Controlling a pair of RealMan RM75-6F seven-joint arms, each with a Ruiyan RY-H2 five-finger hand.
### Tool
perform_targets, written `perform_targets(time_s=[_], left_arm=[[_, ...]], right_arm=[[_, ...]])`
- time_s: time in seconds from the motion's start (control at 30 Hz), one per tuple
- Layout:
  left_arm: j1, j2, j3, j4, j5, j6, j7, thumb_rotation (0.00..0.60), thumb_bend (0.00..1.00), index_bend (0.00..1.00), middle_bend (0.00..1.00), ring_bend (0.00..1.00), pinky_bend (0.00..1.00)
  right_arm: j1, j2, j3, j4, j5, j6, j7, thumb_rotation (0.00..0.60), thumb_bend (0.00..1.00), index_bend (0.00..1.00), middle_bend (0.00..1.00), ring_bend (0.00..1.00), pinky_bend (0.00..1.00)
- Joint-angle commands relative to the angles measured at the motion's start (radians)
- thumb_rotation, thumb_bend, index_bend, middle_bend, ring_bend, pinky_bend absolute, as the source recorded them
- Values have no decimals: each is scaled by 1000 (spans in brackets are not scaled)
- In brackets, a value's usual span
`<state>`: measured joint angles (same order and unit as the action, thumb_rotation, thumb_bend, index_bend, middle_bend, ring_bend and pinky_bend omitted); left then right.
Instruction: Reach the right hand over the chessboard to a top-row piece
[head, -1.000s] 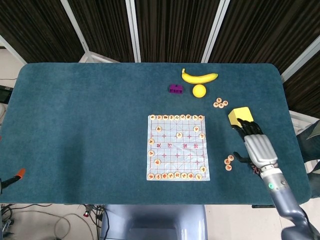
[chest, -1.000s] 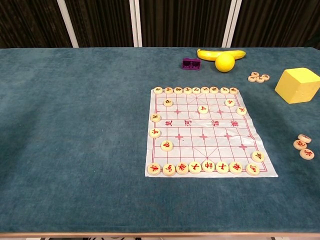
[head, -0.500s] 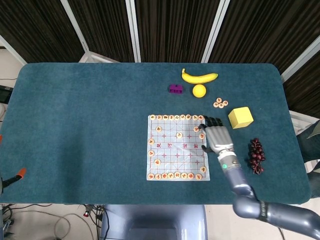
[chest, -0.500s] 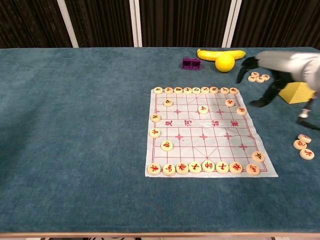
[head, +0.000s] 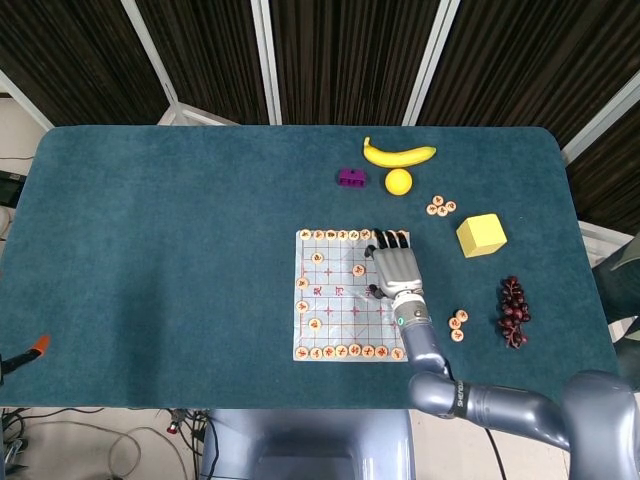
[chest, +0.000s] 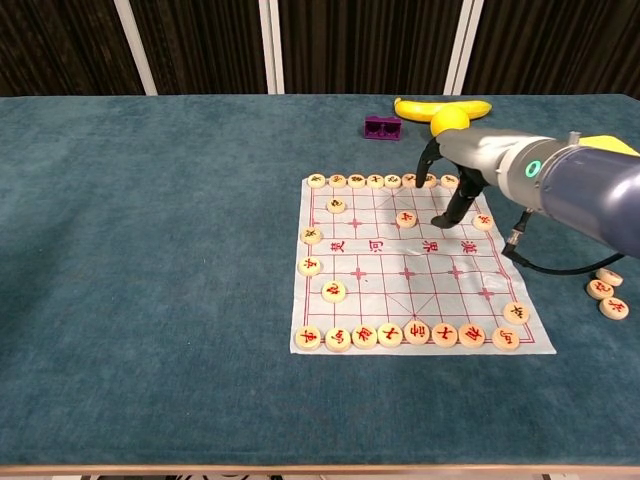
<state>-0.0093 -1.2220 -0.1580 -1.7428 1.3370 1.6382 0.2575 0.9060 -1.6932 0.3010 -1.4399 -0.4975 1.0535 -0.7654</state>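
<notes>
The chessboard (head: 340, 310) is a white sheet with red lines, with round cream pieces along its edges. Its top row of pieces (head: 335, 236) runs along the far edge, also seen in the chest view (chest: 357, 181). My right hand (head: 393, 264) hovers over the board's far right part, palm down, fingers spread and holding nothing. In the chest view the right hand (chest: 462, 160) reaches in from the right; its fingertips (chest: 424, 176) hang just over the right end of the top row, and the thumb points down at the board. My left hand shows only at the left edge of the head view.
Behind the board lie a banana (head: 400, 154), a yellow ball (head: 398, 181) and a purple block (head: 351, 178). To the right are a yellow cube (head: 481, 235), dark grapes (head: 513, 312) and loose pieces (head: 440, 206) (head: 458, 323).
My right hand has swept left from beside the yellow cube, past the board's right edge, to above the right end of the top row. The pieces have not moved.
</notes>
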Motion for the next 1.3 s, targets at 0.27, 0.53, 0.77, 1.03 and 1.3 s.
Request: perform_targets(time_s=[0.27, 0.53, 0.77, 1.03, 1.3], left_arm=[[-1, 3, 0, 3, -3, -3, -5, 600, 40, 54, 0, 0, 70], [-2, 2, 1, 4, -2, -4, -5, 600, 40, 54, 0, 0, 70], [-3, 3, 0, 5, -6, -7, -7, 600, 40, 54, 0, 0, 70], [-4, 2, 1, 5, -7, -7, -4, 600, 40, 54, 0, 0, 70], [-3, 5, -2, 6, -10, -4, -9, 600, 40, 53, 0, 0, 70]], right_arm=[[40, -63, 9, 95, 41, -17, -11, 600, 367, 357, 0, 10, 70], [63, -98, 10, 144, 50, -23, -24, 600, 368, 390, 0, 11, 70], [80, -120, 23, 186, 68, -31, -32, 600, 368, 393, 0, 12, 70], [88, -135, 22, 215, 80, -43, -42, 600, 370, 405, 0, 14, 70], [98, -160, 25, 258, 77, -54, -43, 600, 371, 430, 0, 16, 70]])
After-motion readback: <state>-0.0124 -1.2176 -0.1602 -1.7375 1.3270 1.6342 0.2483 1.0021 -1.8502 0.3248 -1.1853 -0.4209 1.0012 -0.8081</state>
